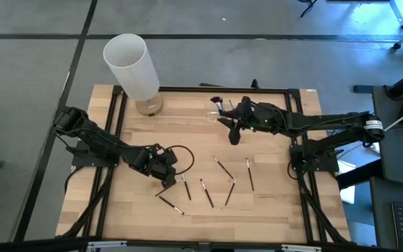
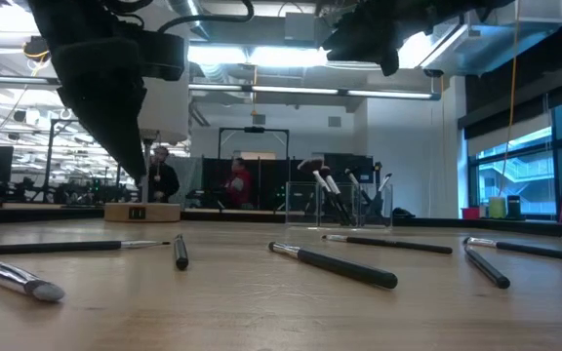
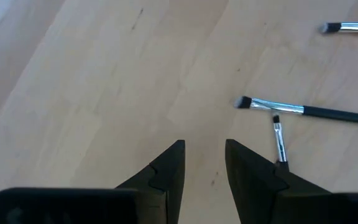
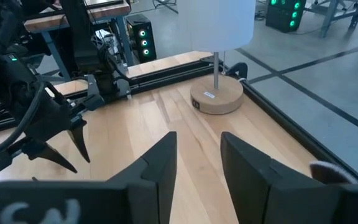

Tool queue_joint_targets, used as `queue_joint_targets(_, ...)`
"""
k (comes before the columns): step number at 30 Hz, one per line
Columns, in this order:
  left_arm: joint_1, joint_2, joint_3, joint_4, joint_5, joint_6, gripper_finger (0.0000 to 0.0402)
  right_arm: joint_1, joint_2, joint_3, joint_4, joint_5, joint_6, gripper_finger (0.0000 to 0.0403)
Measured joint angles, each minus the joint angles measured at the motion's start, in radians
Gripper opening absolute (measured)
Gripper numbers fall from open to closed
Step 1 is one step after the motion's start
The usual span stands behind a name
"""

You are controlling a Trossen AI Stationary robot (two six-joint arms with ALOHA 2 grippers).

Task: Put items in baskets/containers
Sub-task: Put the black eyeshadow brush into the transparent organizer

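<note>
Hovering low over the near-left of the table (image 1: 271, 203), my left gripper (image 1: 165, 166) has its jaws parted and empty, with bare wood showing in the gap in the left wrist view. My right gripper (image 1: 234, 131) hangs above the far middle, just beside the clear organizer (image 2: 338, 204); its jaws are likewise apart and hold nothing.

Loose brushes (image 1: 206, 192) lie flat and scattered across the near centre, well apart from the organizer. Two of them lie just beside my left fingers (image 3: 166, 177): a longer brush with silver ferrule (image 3: 303, 110) and a shorter thin brush (image 3: 279, 140), the two nearly meeting at one end. A few brushes (image 2: 332, 193) already stand tilted in the organizer.

Handling, as I judge it: each brush is light, stiff and slender, with a smooth round handle likely to roll or slip when pinched. Lying flush on the wood, it leaves little room beneath for a fingertip. I would close across the black handle near its middle, jaws square to its length, avoiding the soft bristles and the slick ferrule. The organizer looks light and may slide if bumped.
</note>
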Motion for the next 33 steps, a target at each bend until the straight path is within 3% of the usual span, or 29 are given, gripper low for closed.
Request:
queue_joint_targets(14, 0.003, 0.132, -0.001, 0.001, 0.119, -0.003, 0.0109, 0.000, 0.000, 0.016, -0.015, 0.000, 0.000, 0.0123)
queue_joint_targets(23, 0.004, 0.141, -0.001, 0.022, 0.161, -0.009, 0.0107, -0.018, 0.000, 0.016, -0.011, 0.000, -0.004, 0.0123)
queue_joint_targets(33, 0.012, 0.140, 0.000, 0.296, 0.085, 0.080, 0.0107, -0.018, 0.000, 0.021, -0.006, 0.000, -0.009, 0.0123)
